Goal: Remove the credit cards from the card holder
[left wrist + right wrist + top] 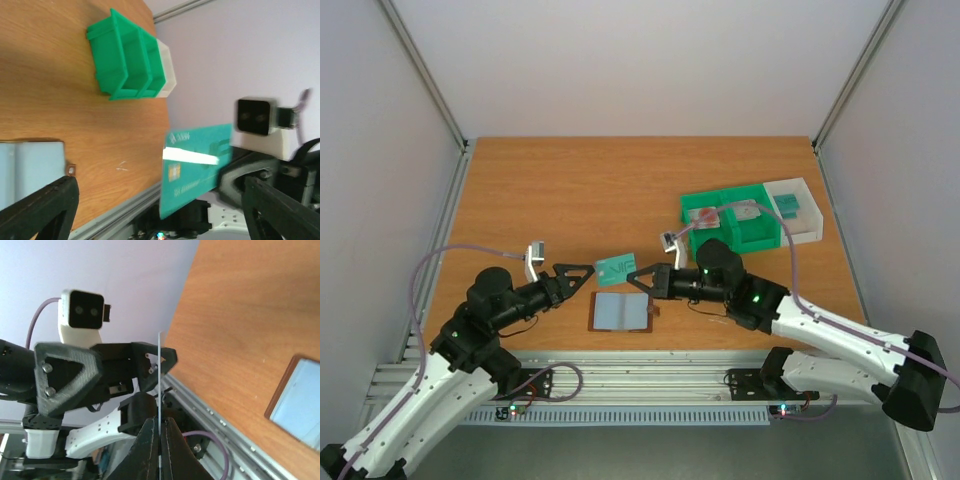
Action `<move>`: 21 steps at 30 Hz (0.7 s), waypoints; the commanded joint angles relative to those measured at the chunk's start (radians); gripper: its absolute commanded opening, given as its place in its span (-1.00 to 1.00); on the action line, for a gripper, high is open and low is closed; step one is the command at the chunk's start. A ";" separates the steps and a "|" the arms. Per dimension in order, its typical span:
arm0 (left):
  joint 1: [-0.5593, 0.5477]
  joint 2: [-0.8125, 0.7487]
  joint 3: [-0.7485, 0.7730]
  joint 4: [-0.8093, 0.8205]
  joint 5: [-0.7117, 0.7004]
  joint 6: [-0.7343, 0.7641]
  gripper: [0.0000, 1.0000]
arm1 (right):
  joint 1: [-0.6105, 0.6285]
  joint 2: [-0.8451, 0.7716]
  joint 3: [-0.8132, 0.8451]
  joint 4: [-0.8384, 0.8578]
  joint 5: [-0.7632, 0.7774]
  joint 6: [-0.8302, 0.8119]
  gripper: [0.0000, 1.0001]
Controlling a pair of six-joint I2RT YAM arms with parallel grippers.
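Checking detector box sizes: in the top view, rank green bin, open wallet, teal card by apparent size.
1. green bin
2. wallet
3. teal card, lifted off the table, so slightly nearer the camera, yet clearly the smallest.

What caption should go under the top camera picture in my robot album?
The right gripper pinches a teal credit card, left gripper open beside it, card holder lying open on the table.

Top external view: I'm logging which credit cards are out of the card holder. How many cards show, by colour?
Teal credit cards: 2, one in the right gripper, another seemingly in the white bin
Pinkish credit card: 1, in the green bin
Grey credit card: 1, in the green bin
Total: 4
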 commanded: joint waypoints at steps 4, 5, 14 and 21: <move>0.003 0.003 0.116 -0.245 -0.085 0.161 0.99 | -0.084 0.042 0.281 -0.478 0.089 -0.317 -0.97; 0.002 0.008 0.125 -0.262 -0.089 0.180 0.99 | -0.110 0.056 0.300 -0.506 0.088 -0.334 -0.98; 0.003 0.017 0.159 -0.400 -0.084 0.304 0.99 | -0.397 0.153 0.448 -0.730 0.066 -0.539 -0.98; 0.003 0.013 0.183 -0.467 -0.076 0.379 0.99 | -0.560 0.274 0.598 -0.914 0.231 -0.693 -0.98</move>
